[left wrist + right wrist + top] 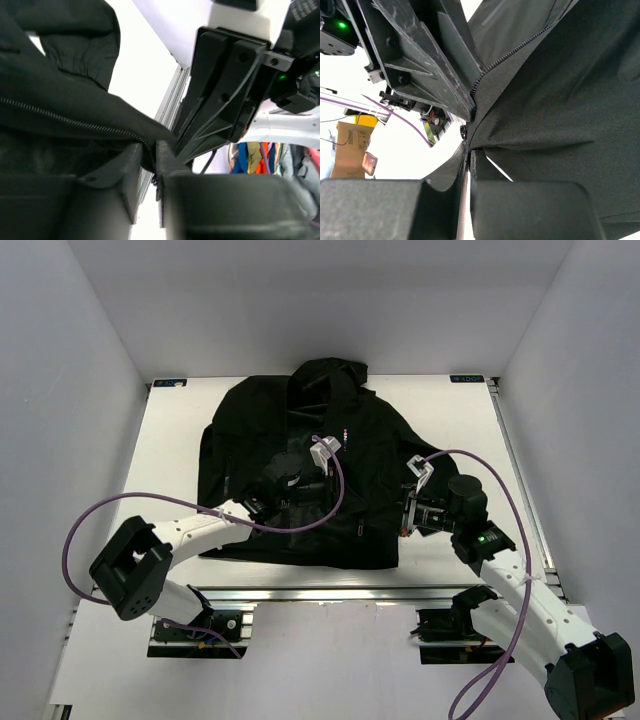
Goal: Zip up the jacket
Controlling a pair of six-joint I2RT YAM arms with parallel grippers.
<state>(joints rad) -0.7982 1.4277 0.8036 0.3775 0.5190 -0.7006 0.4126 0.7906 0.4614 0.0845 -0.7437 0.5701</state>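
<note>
White table under the jacket: your left gripper pinches fabric at the zipper; your right gripper, forearm angled inward, pinches its edge.

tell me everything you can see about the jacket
The jacket is black, matte, woven-looking fabric, far larger than either pincer. It lies spread on the white table with its hood at the far end and tiny red-white marks on the chest. Its centre zipper has fine black teeth, and the front seems parted near the hem. The left pincer and right pincer are each shut on fabric beside the teeth, pulling it into folds.
</note>
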